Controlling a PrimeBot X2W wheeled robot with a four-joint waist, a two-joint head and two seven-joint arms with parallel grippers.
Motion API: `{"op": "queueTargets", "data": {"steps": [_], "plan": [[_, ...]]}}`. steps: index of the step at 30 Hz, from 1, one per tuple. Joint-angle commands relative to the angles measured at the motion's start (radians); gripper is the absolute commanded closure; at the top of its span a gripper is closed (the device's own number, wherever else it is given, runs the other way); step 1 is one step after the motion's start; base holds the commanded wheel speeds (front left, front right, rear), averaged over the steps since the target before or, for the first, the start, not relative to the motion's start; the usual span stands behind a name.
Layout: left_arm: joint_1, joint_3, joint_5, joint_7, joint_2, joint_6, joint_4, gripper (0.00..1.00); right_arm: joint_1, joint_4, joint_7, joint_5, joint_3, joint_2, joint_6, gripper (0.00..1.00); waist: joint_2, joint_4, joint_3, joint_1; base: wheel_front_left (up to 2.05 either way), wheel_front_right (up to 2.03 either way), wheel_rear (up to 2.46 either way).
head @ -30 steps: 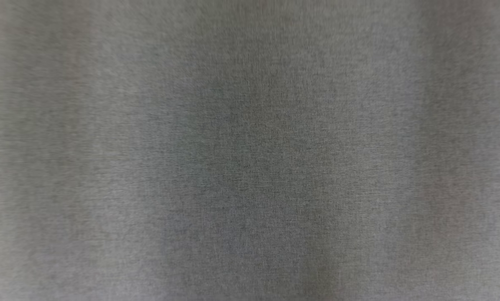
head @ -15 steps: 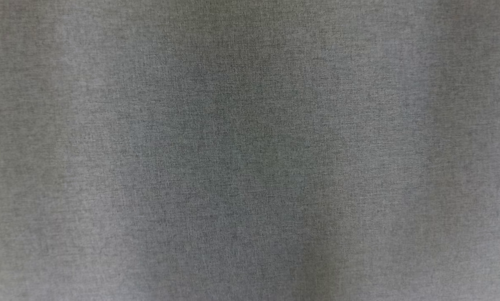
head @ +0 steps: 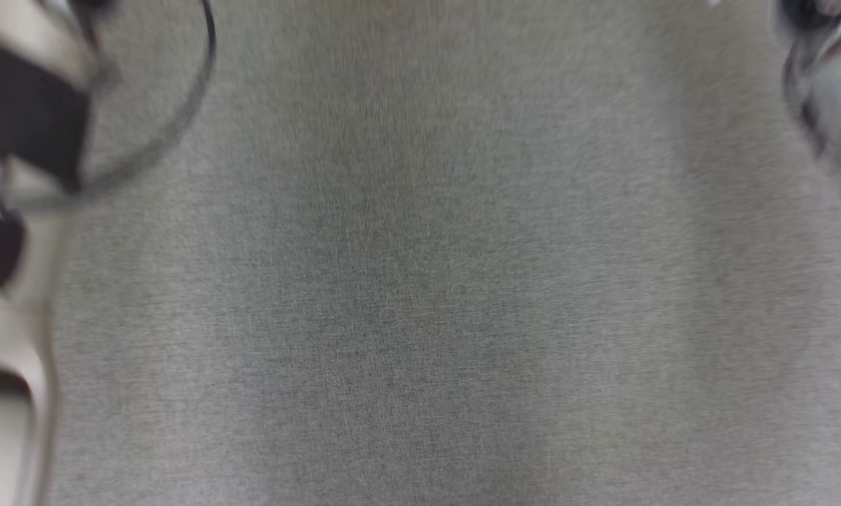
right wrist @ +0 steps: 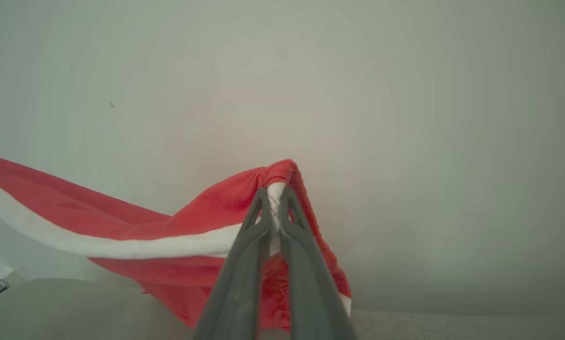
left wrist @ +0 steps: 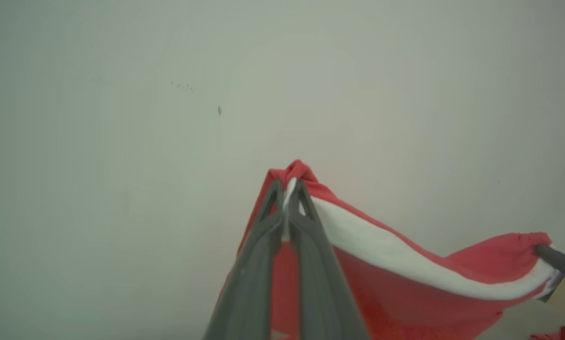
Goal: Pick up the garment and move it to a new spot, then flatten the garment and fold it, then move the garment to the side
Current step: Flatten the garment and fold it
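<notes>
The garment (left wrist: 476, 259) is red with a broad white band and hangs stretched between my two grippers in front of a pale wall. In the left wrist view my left gripper (left wrist: 289, 185) is shut on one bunched red corner, and the other arm's dark finger (left wrist: 559, 259) pinches the far corner at the right edge. In the right wrist view the garment (right wrist: 98, 219) sags away to the left, with my right gripper (right wrist: 275, 191) shut on its corner where the white band ends.
The head view is blurred: grey woven fabric surface (head: 420, 281), my pale, dark-banded left forearm (head: 13, 211) with a thin cable loop (head: 206, 77) at the left, and a blurred arm (head: 828, 91) at the top right. The grey surface (right wrist: 452, 326) lies below the garment.
The head picture has shifted over the grey surface, so the camera moved. A forearm at the left edge and an arm at the top right have come into it.
</notes>
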Motion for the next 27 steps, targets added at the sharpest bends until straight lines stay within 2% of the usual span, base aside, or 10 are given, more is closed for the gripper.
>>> {"op": "queueTargets", "data": {"steps": [1, 4, 11, 16, 23, 27], "plan": [[0.076, 0.011, -0.005, -0.008, 0.007, 0.007, -0.039, 1.0, 0.063, -0.025, -0.013, 0.011, 0.007, -0.014, -0.003, 1.0, 0.0001, -0.011, -0.109, 0.0002, 0.0, 0.0, 0.0], [0.24, 0.012, -0.005, -0.01, 0.019, 0.024, -0.137, 1.0, 0.191, -0.091, -0.025, 0.034, 0.001, -0.04, -0.003, 1.0, 0.0001, -0.005, -0.163, 0.0002, 0.0, 0.0, 0.0], [0.652, 0.028, -0.028, -0.009, 0.048, 0.107, -0.405, 1.0, 0.508, -0.249, -0.031, 0.009, -0.001, -0.095, -0.003, 1.0, 0.0001, 0.017, -0.273, 0.0002, 0.0, 0.0, 0.0], [0.924, 0.021, -0.049, -0.009, 0.058, 0.161, -0.577, 1.0, 0.733, -0.362, -0.031, -0.01, -0.051, -0.113, -0.003, 1.0, 0.0001, 0.033, -0.326, 0.0002, 0.0, 0.0, 0.0], [1.186, 0.027, -0.07, -0.009, 0.053, 0.214, -0.694, 1.0, 1.007, -0.49, -0.029, -0.055, -0.12, -0.1, -0.003, 1.0, 0.0001, 0.041, -0.379, 0.0002, 0.0, 0.0, 0.0], [1.321, 0.035, -0.055, -0.01, 0.042, 0.223, -0.708, 1.0, 1.148, -0.527, -0.009, -0.104, -0.17, -0.097, -0.003, 1.0, 0.0001, 0.045, -0.42, 0.0002, 0.0, 0.0, 0.0]]}}
